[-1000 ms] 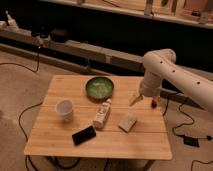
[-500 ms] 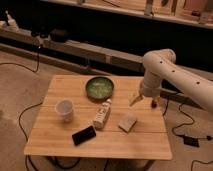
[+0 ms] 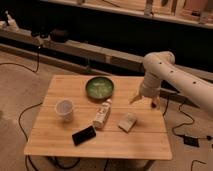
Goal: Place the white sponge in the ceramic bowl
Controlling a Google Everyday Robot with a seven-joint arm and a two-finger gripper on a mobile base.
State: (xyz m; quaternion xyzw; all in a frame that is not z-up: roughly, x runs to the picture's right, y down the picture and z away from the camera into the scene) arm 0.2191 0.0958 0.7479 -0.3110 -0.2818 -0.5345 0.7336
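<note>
The desk [image 3: 67, 85] is pale wood laid in long planks, with rounded corners. Furthest left on it stands a white cup [image 3: 64, 109], round, smooth and upright. In front of it and a little to the right lies a flat black phone [image 3: 84, 135], a glossy slab set at a slant.

Toward the back, near the middle, sits the bowl [image 3: 99, 87]: round, shallow, glazed green at the rim and pale and mottled inside. Just in front of it a white bottle [image 3: 102, 114] lies on its side, long and smooth, its narrow end pointing at the bowl.

Right of the bottle, and apart from it, the sponge [image 3: 127, 121] lies flat on the wood. It is a small off-white block, roughly rectangular, with a dull, soft look.

My tool [image 3: 143, 101] hangs over the desk's right edge, behind and to the right of the sponge and well clear of it. Its two prongs stand spread with nothing between them. My smooth white arm [image 3: 165, 70] bends down to it from the right.
</note>
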